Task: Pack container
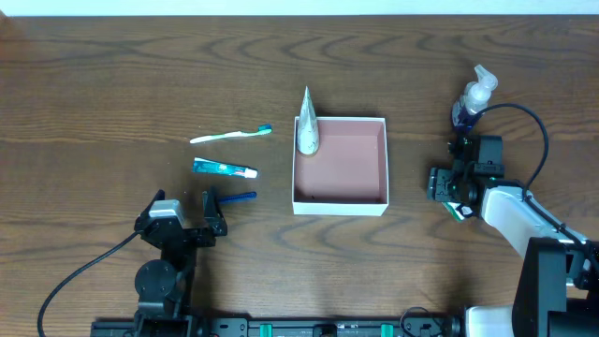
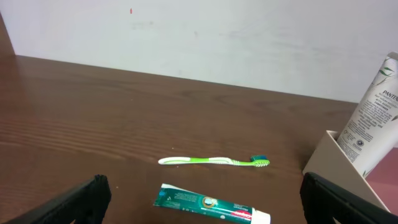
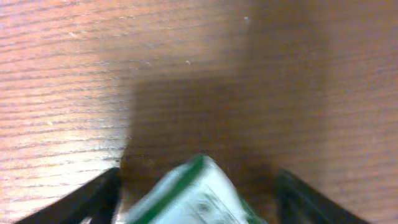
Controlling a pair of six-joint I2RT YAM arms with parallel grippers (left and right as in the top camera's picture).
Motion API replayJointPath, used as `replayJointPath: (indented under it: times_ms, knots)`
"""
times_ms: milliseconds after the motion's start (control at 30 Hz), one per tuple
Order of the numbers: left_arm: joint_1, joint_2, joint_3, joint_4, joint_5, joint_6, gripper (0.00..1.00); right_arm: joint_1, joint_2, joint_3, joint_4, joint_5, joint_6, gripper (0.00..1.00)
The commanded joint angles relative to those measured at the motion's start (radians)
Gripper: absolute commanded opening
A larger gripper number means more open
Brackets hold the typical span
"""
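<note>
The container, a shallow white-walled box with a pink inside, stands mid-table. A white Pantene tube leans upright in its far-left corner; the left wrist view shows the tube and the container's far-left corner. A green toothbrush and a green toothpaste tube lie left of the container. My left gripper stands open just short of the toothpaste tube. My right gripper straddles a small white-and-green box, with a gap showing on each side.
A small blue item lies beside the left gripper's right finger. A clear pump bottle stands at the far right, just beyond the right arm. The white-and-green box lies right of the container.
</note>
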Motion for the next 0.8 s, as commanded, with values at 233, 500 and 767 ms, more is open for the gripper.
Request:
replayJointPath:
  times_ms: [233,500,767]
  knots:
    - [0.005,-0.006,-0.021,-0.036,-0.011,0.016,0.98,-0.008,0.016,-0.014,-0.179,-0.034,0.337,0.5]
    - [0.005,-0.006,-0.021,-0.036,-0.011,0.016,0.98,-0.021,0.016,-0.012,-0.177,-0.023,0.384,0.73]
    - [0.005,-0.006,-0.021,-0.036,-0.011,0.016,0.98,-0.089,0.016,0.103,-0.281,-0.069,0.333,0.78]
